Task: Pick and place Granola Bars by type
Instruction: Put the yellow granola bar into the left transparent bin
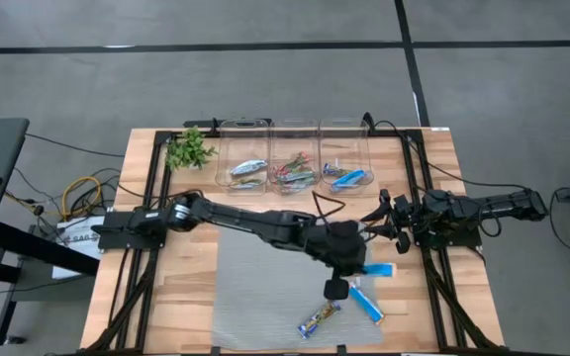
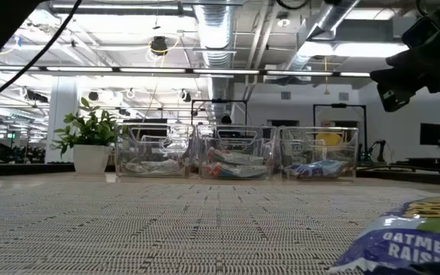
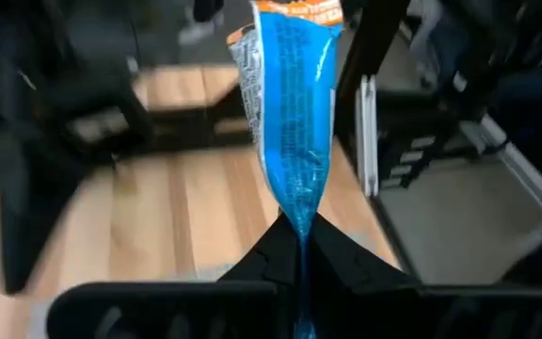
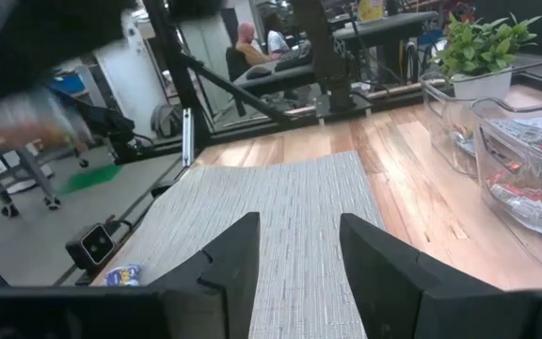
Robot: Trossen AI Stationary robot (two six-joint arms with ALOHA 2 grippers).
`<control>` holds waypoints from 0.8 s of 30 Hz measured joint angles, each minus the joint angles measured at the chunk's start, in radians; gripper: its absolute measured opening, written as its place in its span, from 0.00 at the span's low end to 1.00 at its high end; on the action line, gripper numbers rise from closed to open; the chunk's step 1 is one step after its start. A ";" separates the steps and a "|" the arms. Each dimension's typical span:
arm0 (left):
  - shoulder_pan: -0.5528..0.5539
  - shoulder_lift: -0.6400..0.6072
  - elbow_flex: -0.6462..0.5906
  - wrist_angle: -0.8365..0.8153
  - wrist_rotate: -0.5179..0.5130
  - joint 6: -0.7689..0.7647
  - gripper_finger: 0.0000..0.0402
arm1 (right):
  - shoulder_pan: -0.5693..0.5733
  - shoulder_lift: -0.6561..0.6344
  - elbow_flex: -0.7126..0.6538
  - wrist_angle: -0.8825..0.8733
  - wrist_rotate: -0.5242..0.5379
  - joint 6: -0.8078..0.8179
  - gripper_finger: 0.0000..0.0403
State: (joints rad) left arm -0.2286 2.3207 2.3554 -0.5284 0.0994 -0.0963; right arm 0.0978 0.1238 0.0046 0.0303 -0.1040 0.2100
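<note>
Jaws of the left gripper are clamped on one end of a bright blue granola bar, held above the right part of the grey mat; seen from above, that bar pokes out to the right of the arm. Two more bars lie on the mat nearby: a blue one and a blue-silver-yellow one. Three clear bins at the far edge of the tabletop each hold bars of one type. The right gripper waits at the right side, jaws apart and empty. A green plant stands beside the bins.
</note>
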 joint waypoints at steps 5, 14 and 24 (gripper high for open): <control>0.015 -0.058 0.002 0.038 0.000 0.004 0.00 | 0.000 0.000 0.000 0.000 0.000 0.000 0.35; 0.045 -0.058 0.000 0.016 0.000 0.019 0.00 | 0.000 0.000 0.000 0.000 0.000 0.000 0.35; 0.211 -0.066 0.000 -0.140 -0.083 -0.058 0.00 | 0.000 0.000 0.000 0.000 0.000 0.000 0.36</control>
State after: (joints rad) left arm -0.0172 2.2544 2.3558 -0.6687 0.0168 -0.1545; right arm 0.0975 0.1242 0.0048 0.0303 -0.1040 0.2100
